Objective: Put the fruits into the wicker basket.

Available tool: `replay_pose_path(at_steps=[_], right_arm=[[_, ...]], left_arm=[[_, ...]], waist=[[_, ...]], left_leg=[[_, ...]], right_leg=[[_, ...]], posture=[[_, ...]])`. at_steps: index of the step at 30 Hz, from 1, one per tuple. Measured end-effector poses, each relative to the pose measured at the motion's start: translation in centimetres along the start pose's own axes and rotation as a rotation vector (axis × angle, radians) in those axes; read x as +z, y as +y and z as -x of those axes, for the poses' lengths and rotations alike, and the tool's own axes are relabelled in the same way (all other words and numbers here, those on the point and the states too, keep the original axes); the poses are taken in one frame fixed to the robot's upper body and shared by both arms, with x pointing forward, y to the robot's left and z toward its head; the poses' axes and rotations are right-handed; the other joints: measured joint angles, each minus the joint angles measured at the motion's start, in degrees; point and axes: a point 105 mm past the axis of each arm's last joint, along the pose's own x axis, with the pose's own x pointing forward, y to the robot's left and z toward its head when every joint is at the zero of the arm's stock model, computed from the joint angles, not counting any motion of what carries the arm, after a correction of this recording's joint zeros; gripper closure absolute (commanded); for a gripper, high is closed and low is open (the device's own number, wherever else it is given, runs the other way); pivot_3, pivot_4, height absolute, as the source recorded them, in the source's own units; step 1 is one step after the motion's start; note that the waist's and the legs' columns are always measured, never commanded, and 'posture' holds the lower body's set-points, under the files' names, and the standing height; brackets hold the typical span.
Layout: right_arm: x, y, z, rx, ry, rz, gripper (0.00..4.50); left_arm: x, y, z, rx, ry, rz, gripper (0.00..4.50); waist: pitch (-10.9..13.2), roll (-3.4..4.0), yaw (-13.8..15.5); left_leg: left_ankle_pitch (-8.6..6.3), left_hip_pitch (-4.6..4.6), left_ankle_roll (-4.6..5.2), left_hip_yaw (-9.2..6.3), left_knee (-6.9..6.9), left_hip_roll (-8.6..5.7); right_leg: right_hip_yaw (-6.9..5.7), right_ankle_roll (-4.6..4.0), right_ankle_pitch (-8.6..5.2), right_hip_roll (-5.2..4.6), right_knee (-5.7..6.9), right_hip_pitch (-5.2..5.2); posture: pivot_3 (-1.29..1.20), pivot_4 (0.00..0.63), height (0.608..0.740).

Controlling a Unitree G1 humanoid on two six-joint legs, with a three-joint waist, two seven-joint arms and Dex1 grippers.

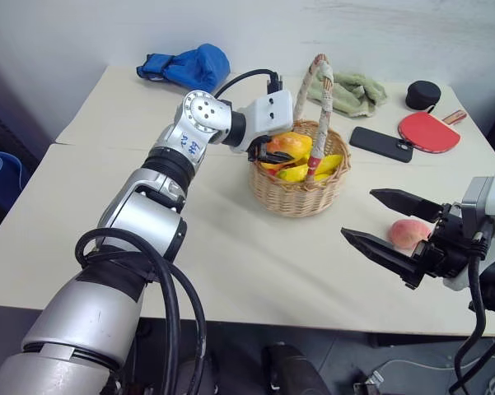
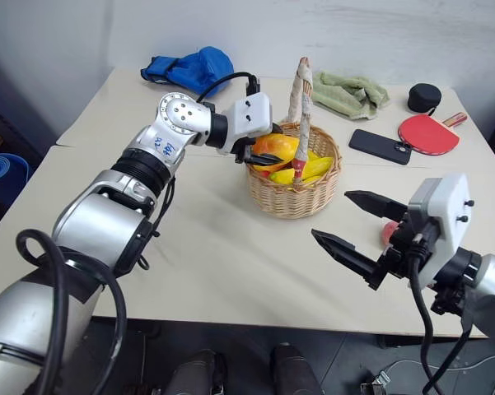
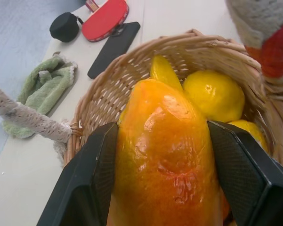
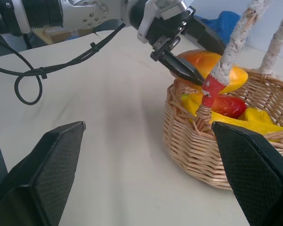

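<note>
My left gripper (image 1: 276,152) is opening around an oval orange-yellow mango (image 1: 290,146) over the near-left rim of the wicker basket (image 1: 301,197). In the left wrist view the mango (image 3: 165,155) sits between the two black fingers, above yellow fruits (image 3: 214,94) lying in the basket. A red piece (image 4: 226,104) also lies inside. The basket's tall arched handle (image 1: 321,90) rises just right of the mango. A round pink peach (image 1: 408,233) rests on the table at the front right. My right gripper (image 1: 358,213) stands wide open near it, holding nothing.
At the table's back lie a blue cloth (image 1: 189,64), a green towel (image 1: 350,90), a black phone (image 1: 380,143), a red paddle (image 1: 428,132) and a black round case (image 1: 422,95). The table's front edge (image 1: 272,317) runs close below my right gripper.
</note>
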Motion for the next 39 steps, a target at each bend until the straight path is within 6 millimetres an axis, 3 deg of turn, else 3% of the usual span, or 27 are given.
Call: replay_pose_path(at_steps=[4,9,14,18,21,24,27,39], right_arm=[[0.1,0.0,-0.2,-0.002,-0.006,0.001,0.0],[0.0,-0.3,-0.1,-0.024,0.0,0.013,0.0],[-2.1,-2.1,0.9,-0.148,0.084,0.01,0.0],[-4.2,-5.2,3.1,-0.293,0.214,0.054,0.0],[-6.2,-7.9,5.2,-0.363,0.339,0.06,0.0],[-7.4,-10.1,6.4,-0.382,0.414,0.06,0.0],[-8.3,-11.8,6.4,-0.382,0.465,0.094,0.0],[-12.6,-16.0,4.8,-0.409,0.556,-0.018,0.0]], left_arm=[[0.1,-0.2,-0.4,-0.001,-0.014,0.028,0.06],[0.1,0.2,0.4,0.008,-0.047,0.057,0.06],[1.7,0.8,5.6,-0.098,-0.287,0.197,0.06],[1.3,-2.9,10.7,-0.277,-0.405,0.287,0.06],[0.3,-7.7,12.3,-0.401,-0.34,0.365,0.06],[0.7,-11.4,12.2,-0.511,-0.304,0.369,0.06],[1.3,-12.7,12.2,-0.535,-0.302,0.363,0.06],[2.2,-12.6,11.8,-0.422,-0.317,0.364,0.06]], waist=[[0.0,0.0,-0.06],[0.0,0.0,-0.24],[-0.01,0.03,-0.2],[0.01,0.17,-0.71],[0.01,0.17,-0.93],[0.02,0.18,-0.26],[0.02,0.17,-0.22],[0.08,0.33,-0.45]], left_leg=[[0.0,0.01,-0.01,0.01,-0.01,0.01],[0.01,0.06,-0.06,0.08,-0.08,0.04],[0.04,0.05,-0.12,0.16,-0.11,0.05],[0.04,0.2,-0.17,0.2,-0.11,0.11],[0.06,0.27,-0.25,0.07,-0.06,0.13],[0.11,0.31,-0.2,0.02,0.07,0.08],[0.11,0.42,-0.12,0.01,0.12,0.01],[0.08,0.37,-0.16,0.08,0.05,0.06]], right_leg=[[0.01,0.0,0.0,0.02,0.0,-0.02],[0.05,0.0,0.0,0.07,0.03,-0.05],[0.04,-0.01,-0.01,0.07,0.07,-0.11],[0.12,-0.01,-0.01,0.0,0.39,-0.1],[0.05,0.0,-0.01,0.0,0.56,-0.07],[0.0,-0.05,-0.04,0.0,0.45,0.12],[0.03,-0.05,-0.03,0.0,0.37,0.28],[0.08,-0.06,-0.04,0.04,0.35,0.13]], posture=[[0.0,0.15,0.74],[0.0,0.15,0.74],[0.0,0.15,0.74],[0.0,0.15,0.74],[0.0,0.15,0.74],[0.0,0.15,0.74],[0.0,0.15,0.74],[0.0,0.15,0.74]])
